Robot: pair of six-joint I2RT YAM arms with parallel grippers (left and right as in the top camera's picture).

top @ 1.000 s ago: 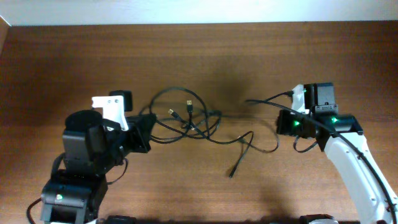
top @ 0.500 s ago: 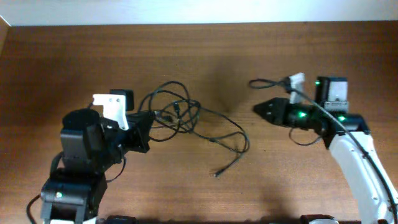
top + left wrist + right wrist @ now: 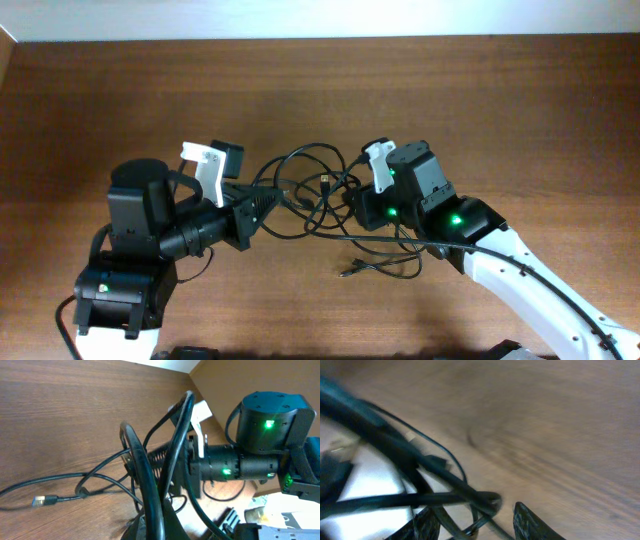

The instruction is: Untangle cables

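The thin black cables [image 3: 312,188] lie in one tangled coil at the table's middle. My left gripper [image 3: 267,204] points right into the coil's left side and is shut on a cable strand, which rises from its jaws in the left wrist view [image 3: 146,480]. My right gripper [image 3: 353,212] is at the coil's right side. In the blurred right wrist view its fingers [image 3: 477,522] are open, with several cable strands [image 3: 440,487] crossing between and above them. One loose plug end [image 3: 347,271] trails toward the front, and another plug [image 3: 40,501] lies flat on the wood.
The brown wooden table [image 3: 520,100] ends at a pale wall along the back. The right arm's black body with green lights [image 3: 260,425] is close in front of the left gripper. The two arms nearly meet over the coil.
My right arm has swung left from the table's right side to the coil. The cables have bunched toward the middle. My left gripper has moved a little to the right.
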